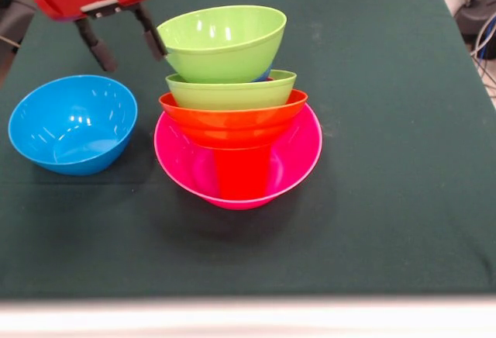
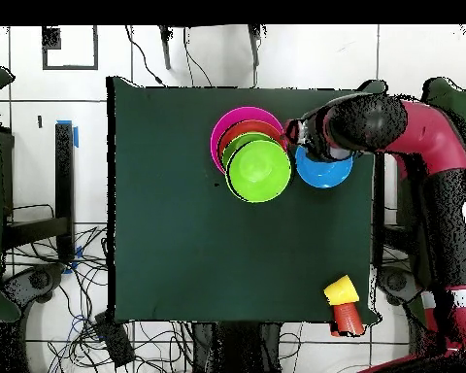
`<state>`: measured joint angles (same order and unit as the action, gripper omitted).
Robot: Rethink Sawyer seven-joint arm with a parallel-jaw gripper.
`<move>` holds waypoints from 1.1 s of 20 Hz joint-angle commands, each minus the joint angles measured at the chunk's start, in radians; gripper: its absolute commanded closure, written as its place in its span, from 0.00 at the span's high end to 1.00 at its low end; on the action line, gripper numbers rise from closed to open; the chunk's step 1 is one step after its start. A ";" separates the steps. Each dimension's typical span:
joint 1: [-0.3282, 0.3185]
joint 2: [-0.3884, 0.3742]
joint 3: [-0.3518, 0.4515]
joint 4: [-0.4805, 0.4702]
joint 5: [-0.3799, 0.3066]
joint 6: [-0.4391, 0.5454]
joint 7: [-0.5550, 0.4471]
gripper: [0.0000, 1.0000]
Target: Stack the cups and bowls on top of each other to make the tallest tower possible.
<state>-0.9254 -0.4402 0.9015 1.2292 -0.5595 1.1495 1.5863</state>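
Front view. The tower (image 1: 236, 121) stands mid-table on the green cloth (image 1: 387, 198). Its base is the large pink bowl (image 1: 298, 160); a red cup (image 1: 242, 174) shows above its near rim, standing inside it. Above sit the orange bowl (image 1: 232, 121), a lime green bowl (image 1: 231, 90), and a second lime green bowl on top (image 1: 223, 42), which is tilted, its mouth turned toward the camera and not seated level. A sliver of dark blue shows just under its right edge. The gripper (image 1: 124, 43) hangs just beside the top bowl on the picture's left; its two black fingers (image 1: 97, 45) are spread apart with nothing between them. One finger lies very near the top bowl's rim; contact cannot be confirmed. The light blue bowl (image 1: 74, 123) rests alone on the cloth, apart from the tower, below the gripper.

Overhead view. The arm (image 2: 412, 126) reaches in from the right, its head over the gap between the tower (image 2: 249, 151) and the light blue bowl (image 2: 324, 170). A yellow cup (image 2: 341, 288) and another red cup (image 2: 349, 317) lie at the table's edge nearest the robot's base, well apart from the tower.

Assessment. The step in hand appears to be between placements: jaws empty, top bowl down. The next move likely calls for picking up the light blue bowl by its rim. The tilted top bowl offers a poor seat and may need levelling first; any sideways nudge could topple it.
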 commanded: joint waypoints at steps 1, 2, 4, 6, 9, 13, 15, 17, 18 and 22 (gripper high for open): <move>0.054 0.062 -0.039 -0.130 -0.095 0.118 -0.424 1.00; 0.054 0.061 -0.040 -0.134 -0.087 0.125 -0.424 1.00; 0.054 0.057 -0.041 -0.135 -0.070 0.138 -0.423 1.00; 0.058 0.059 -0.043 -0.147 -0.061 0.145 -0.425 1.00; 0.059 0.070 -0.048 -0.153 -0.064 0.125 -0.432 1.00; 0.069 0.103 -0.059 -0.184 -0.083 0.101 -0.443 1.00; 0.072 0.129 -0.063 -0.190 -0.090 0.063 -0.430 1.00; 0.078 0.150 -0.067 -0.197 -0.095 0.034 -0.413 1.00; 0.082 0.160 -0.069 -0.204 -0.096 0.025 -0.403 1.00; 0.123 0.223 -0.089 -0.299 -0.120 0.020 -0.363 1.00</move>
<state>-0.8934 -0.3258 0.8838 1.0463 -0.5684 1.1809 1.4681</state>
